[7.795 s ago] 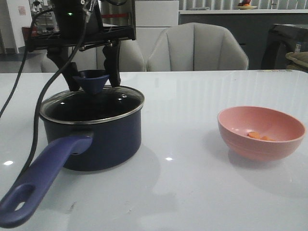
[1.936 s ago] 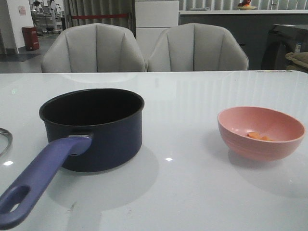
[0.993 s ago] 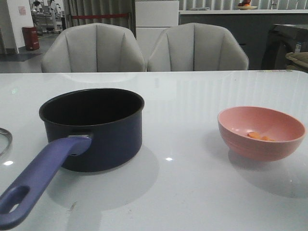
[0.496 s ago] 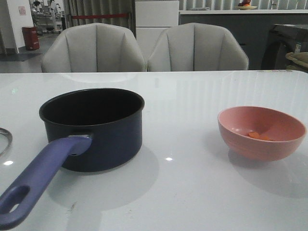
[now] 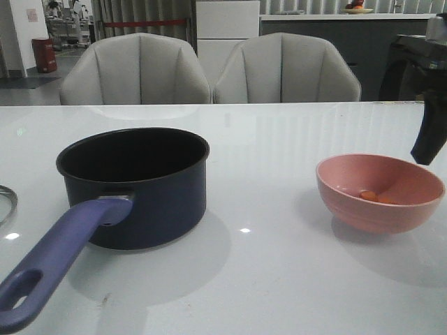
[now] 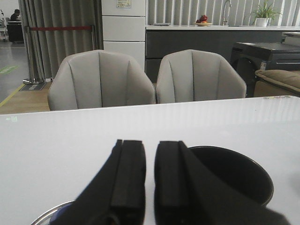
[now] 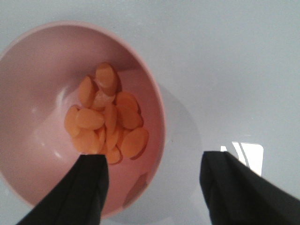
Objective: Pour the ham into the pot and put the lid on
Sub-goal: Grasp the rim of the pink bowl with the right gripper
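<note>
The dark navy pot (image 5: pixel 133 185) stands uncovered at the left, its purple-blue handle (image 5: pixel 56 258) pointing toward me. Only the lid's metal rim (image 5: pixel 5 202) shows at the left edge. The ham (image 7: pixel 105 117) lies in the pink bowl (image 5: pixel 380 192) at the right. My right gripper (image 7: pixel 157 161) is open and straddles the bowl's rim (image 7: pixel 157 108), one finger over the inside, one over the table. Just behind the bowl, the right gripper (image 5: pixel 426 150) hangs at the picture's edge. My left gripper (image 6: pixel 150 187) holds nothing, pads almost together, beside the pot (image 6: pixel 234 173) and above the lid's rim (image 6: pixel 47 216).
Two grey chairs (image 5: pixel 209 70) stand behind the white table (image 5: pixel 279 279). A dark counter and cabinet (image 5: pixel 412 63) lie at the back right.
The lid is off the pot and lies at the left edge, and the left arm has left the front view. In the last half second my right gripper has appeared above the bowl.
</note>
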